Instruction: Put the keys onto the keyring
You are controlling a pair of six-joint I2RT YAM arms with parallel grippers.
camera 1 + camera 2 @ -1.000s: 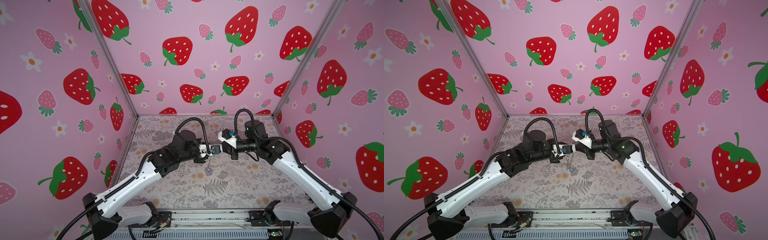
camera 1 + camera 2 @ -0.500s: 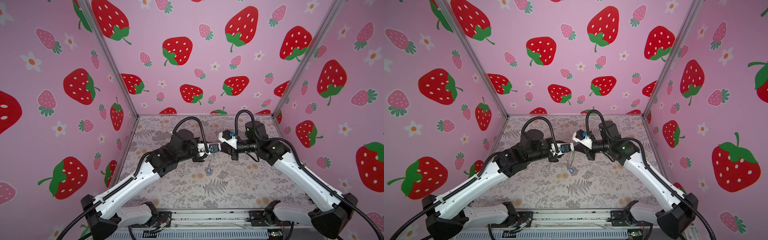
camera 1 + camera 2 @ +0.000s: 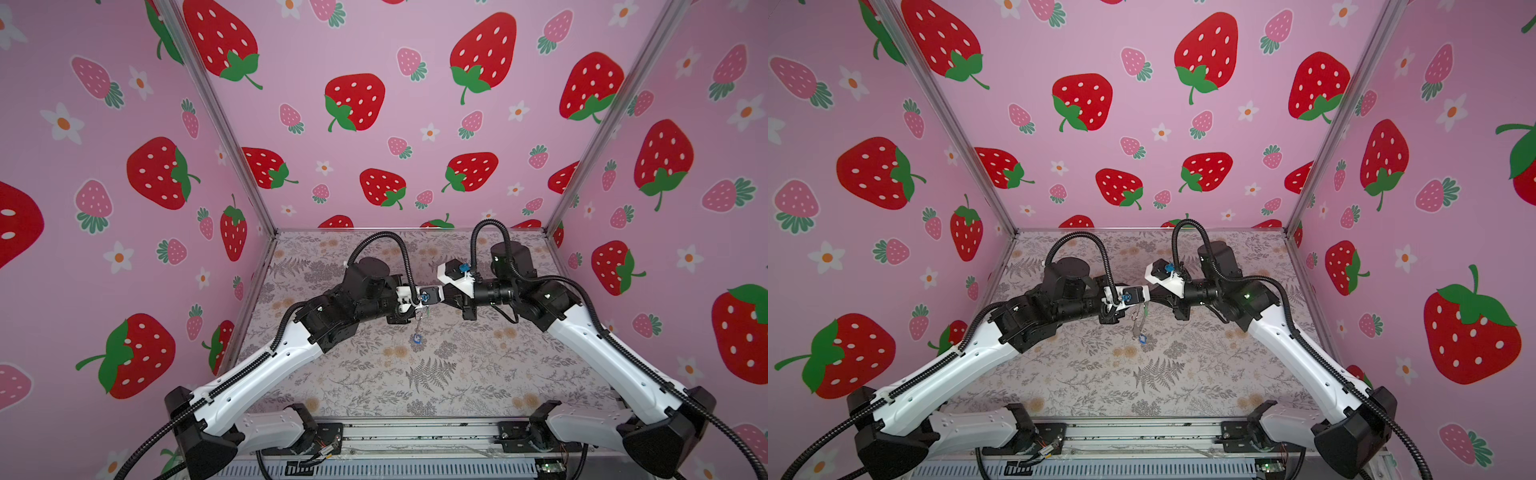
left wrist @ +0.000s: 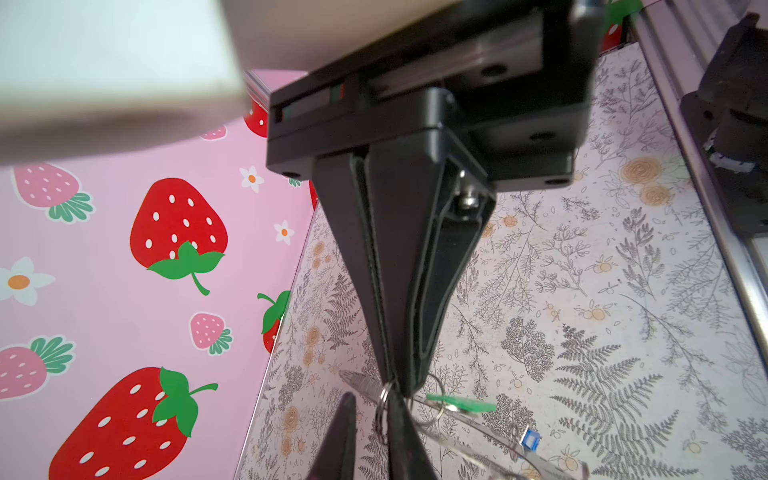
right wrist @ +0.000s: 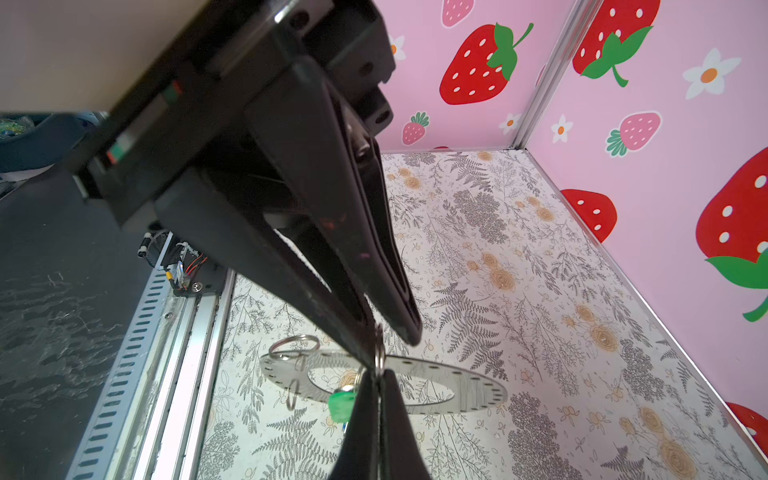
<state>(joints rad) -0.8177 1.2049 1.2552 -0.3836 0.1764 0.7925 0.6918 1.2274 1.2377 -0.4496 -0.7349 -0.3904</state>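
Both grippers meet in mid-air over the middle of the table. The keyring (image 5: 457, 384), a flat grey disc with a wide hole, hangs below them (image 3: 419, 322). A small split ring (image 5: 379, 353) sits on its rim. My left gripper (image 4: 397, 384) is closing on that split ring, and my right gripper (image 5: 392, 345) pinches the same ring from the opposite side. The green key (image 5: 341, 405) dangles right beside the tips (image 4: 461, 403). The blue key (image 4: 530, 438) hangs at the keyring's low end (image 3: 417, 338).
Two more split rings (image 5: 293, 345) (image 5: 292, 395) sit on the keyring's rim. The floral table cover (image 3: 457, 374) lies well below the grippers. Pink strawberry walls (image 3: 374, 124) close three sides. A metal rail (image 3: 415, 434) runs along the front edge.
My left jaws have narrowed a little onto the split ring. Both arms have hardly moved, and the keyring still hangs between the grippers.
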